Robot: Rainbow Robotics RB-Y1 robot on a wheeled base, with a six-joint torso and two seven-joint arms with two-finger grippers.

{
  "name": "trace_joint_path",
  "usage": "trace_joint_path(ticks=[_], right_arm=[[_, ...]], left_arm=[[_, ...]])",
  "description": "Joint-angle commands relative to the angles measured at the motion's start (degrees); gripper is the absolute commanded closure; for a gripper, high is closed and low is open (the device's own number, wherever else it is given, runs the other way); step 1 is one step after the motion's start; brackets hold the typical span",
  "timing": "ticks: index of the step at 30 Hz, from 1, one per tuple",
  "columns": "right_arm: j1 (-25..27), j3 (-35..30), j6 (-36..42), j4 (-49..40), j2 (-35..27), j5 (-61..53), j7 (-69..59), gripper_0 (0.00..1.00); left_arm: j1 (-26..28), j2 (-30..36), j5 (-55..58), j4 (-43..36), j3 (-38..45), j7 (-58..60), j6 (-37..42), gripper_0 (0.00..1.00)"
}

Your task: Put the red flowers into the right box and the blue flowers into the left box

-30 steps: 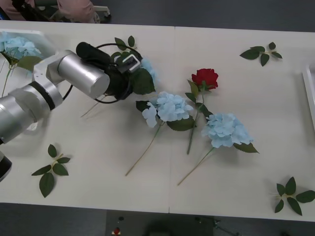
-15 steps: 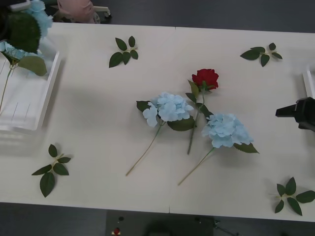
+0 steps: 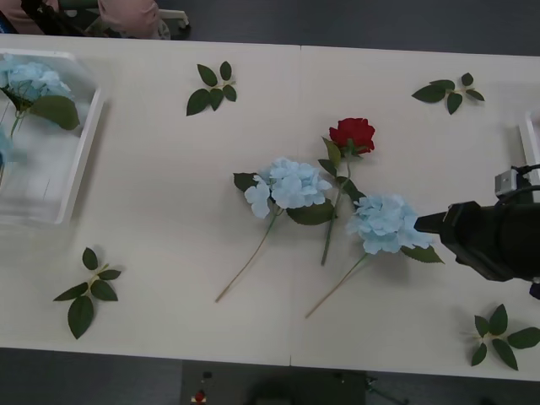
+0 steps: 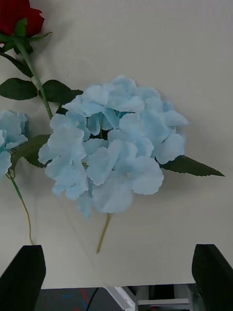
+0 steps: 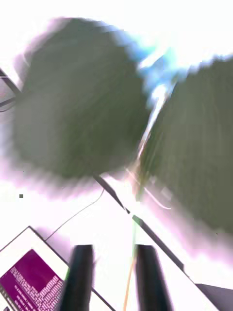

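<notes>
A pale table [image 3: 169,211] spans the front view. At its left end the left box [image 3: 80,160] is seen, a white tray with a blue flower [image 3: 34,80] lying in its far part. At the right edge only a thin white rim of the right box [image 3: 529,148] is visible.

The right arm [image 3: 498,240] is seen low on the right, a dark bulk reaching in over the table, its tip just beside the nearer blue bloom. In the right wrist view the right gripper [image 4: 116,272] is held with its jaws wide, two black fingers [image 4: 22,277] at the corners, the blue head [image 4: 109,148] lying on the table between and ahead of them, untouched.

In the left wrist view the left gripper [image 5: 110,277] is seen with its jaws narrow, a thin stem [image 5: 135,233] running between the fingers; large blurred green leaves [image 5: 77,102] and a little blue are seen beyond. Whether the stem is gripped cannot be told for certain.

In the middle of the table two blue flowers are laid: one [image 3: 291,184] left of centre, the other [image 3: 386,223] nearer the right arm. Between them a red flower [image 3: 352,133] lies, its stem slanting toward the near edge and passing just beside the first blue head's leaves.

Leaf sprigs are scattered: far centre [image 3: 211,89], far right [image 3: 447,91], near left [image 3: 84,291] and near right [image 3: 499,333].
</notes>
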Motion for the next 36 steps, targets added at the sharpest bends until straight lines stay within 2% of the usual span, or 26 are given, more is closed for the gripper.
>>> trace_joint_path(ticks=[1, 4, 8, 10, 13, 16, 18, 21, 24, 27, 33, 36], right_arm=[[-4.67, 10.33, -0.52, -1.50, 2.80, 11.00, -10.42, 0.12], [-7.49, 19.12, -2.72, 0.26, 3.86, 20.31, -17.28, 0.12], [-11.00, 27.30, -6.24, 3.78, 5.61, 27.87, -23.34, 0.12], [-11.27, 28.26, -6.67, 5.01, 7.11, 29.46, -23.96, 0.12], [-11.27, 28.26, -6.67, 6.32, 9.13, 30.33, -23.34, 0.12], [-11.35, 28.18, -6.67, 7.03, 10.62, 31.12, -23.08, 0.12], [-11.44, 28.18, -6.67, 7.82, 12.20, 31.83, -22.72, 0.12], [-11.71, 28.26, -6.67, 9.31, 13.96, 32.44, -22.29, 0.12], [-11.71, 28.26, -6.85, 10.98, 15.19, 33.23, -21.49, 0.12], [-11.79, 28.44, -7.73, 13.53, 16.69, 33.59, -20.35, 0.12], [-12.58, 28.88, -7.91, 16.96, 18.97, 34.64, -18.68, 0.12], [-13.20, 29.76, -9.22, 19.68, 19.59, 35.26, -17.89, 0.12]], left_arm=[[-1.61, 0.36, 0.38, -1.44, 2.51, -1.47, -0.16, 0.09], [-1.78, 0.89, 1.78, -2.76, 2.60, -1.56, -0.16, 0.00], [-2.66, 4.40, 10.75, -8.12, 2.60, -3.41, -0.60, 0.00], [-3.10, 6.51, 19.89, -10.94, 3.92, -6.92, -0.60, 0.00], [-3.10, 7.39, 40.63, -12.61, 8.49, -14.92, 2.56, 0.00], [-3.10, 2.91, 55.92, -12.69, 12.53, -17.47, 8.98, 0.00], [-3.01, -2.98, 61.81, -12.61, 13.58, -16.59, 12.23, 0.00], [-1.26, -10.45, 67.79, -11.82, 13.58, -13.16, 12.76, 0.00], [1.21, -18.62, 66.56, -11.90, 13.58, -11.67, 9.95, 0.00], [2.35, -27.15, 59.26, -11.90, 12.18, -11.58, 5.20, 0.00], [1.29, -36.03, 47.22, -11.46, 4.18, -6.57, -4.47, 0.00], [-0.99, -39.72, 41.25, -7.95, -0.39, -1.91, -7.89, 0.00]])
